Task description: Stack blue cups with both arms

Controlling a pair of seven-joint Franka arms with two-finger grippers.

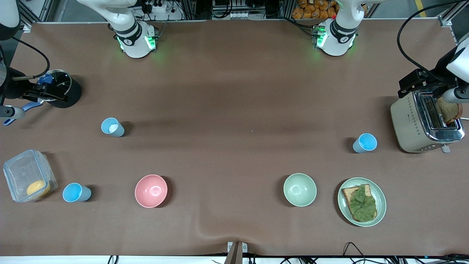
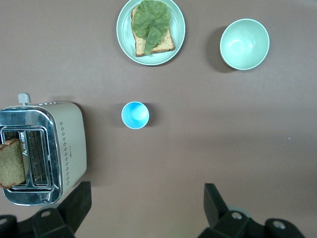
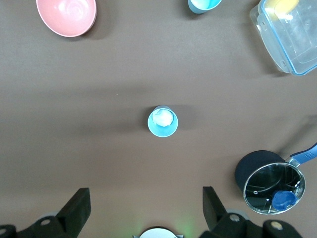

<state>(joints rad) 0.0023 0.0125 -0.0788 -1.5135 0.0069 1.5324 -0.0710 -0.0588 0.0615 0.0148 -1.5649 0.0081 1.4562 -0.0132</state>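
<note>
A paler blue cup [image 1: 112, 127] with a white bit inside stands upright toward the right arm's end; it also shows in the right wrist view [image 3: 162, 121]. A brighter blue cup [image 1: 365, 143] stands beside the toaster and shows in the left wrist view [image 2: 135, 115]. A third blue cup [image 1: 76, 193] stands beside the clear box. My right gripper [image 3: 146, 201] is open and empty, high above the table near the paler cup. My left gripper [image 2: 147, 198] is open and empty, high above the table near the brighter cup.
A pink bowl [image 1: 151, 190], a pale green bowl [image 1: 299, 189] and a plate [image 1: 381, 205] with lettuce on toast sit nearest the front camera. A toaster [image 1: 410, 124] with a bread slice, a black pot [image 1: 69, 97] and a clear box [image 1: 22, 172] stand at the table's ends.
</note>
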